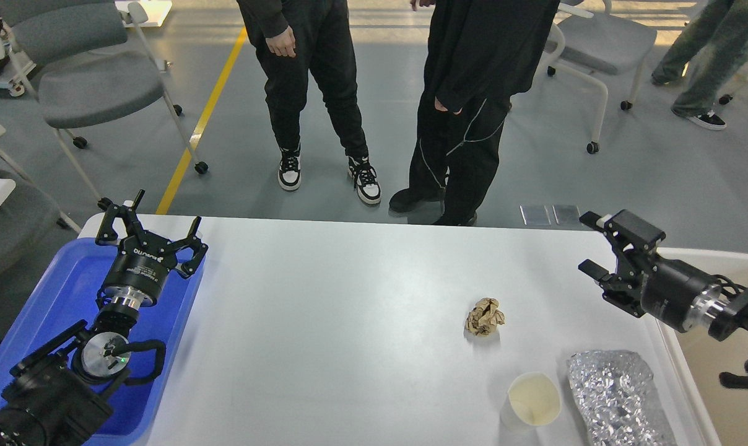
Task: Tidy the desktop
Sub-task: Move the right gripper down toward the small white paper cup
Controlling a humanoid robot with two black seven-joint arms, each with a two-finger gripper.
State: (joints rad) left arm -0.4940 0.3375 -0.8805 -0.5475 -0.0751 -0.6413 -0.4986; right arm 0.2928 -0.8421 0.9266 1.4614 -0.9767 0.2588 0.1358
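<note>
The white desktop (324, 322) fills the middle of the head view. On it lie a crumpled brown paper ball (485, 316), a pale paper cup (533, 399) standing upright near the front edge, and a crinkled silver foil bag (618, 396) at the front right. My left gripper (152, 222) is open and empty, above the far end of the blue tray (58, 297). My right gripper (591, 244) is open and empty, hovering above the desktop's right edge, well right of the paper ball.
A cream-white bin (730, 371) stands off the desktop's right side, under my right arm. Two people in black stand just beyond the far edge. Grey wheeled chairs stand at the far left and far right on the grey floor.
</note>
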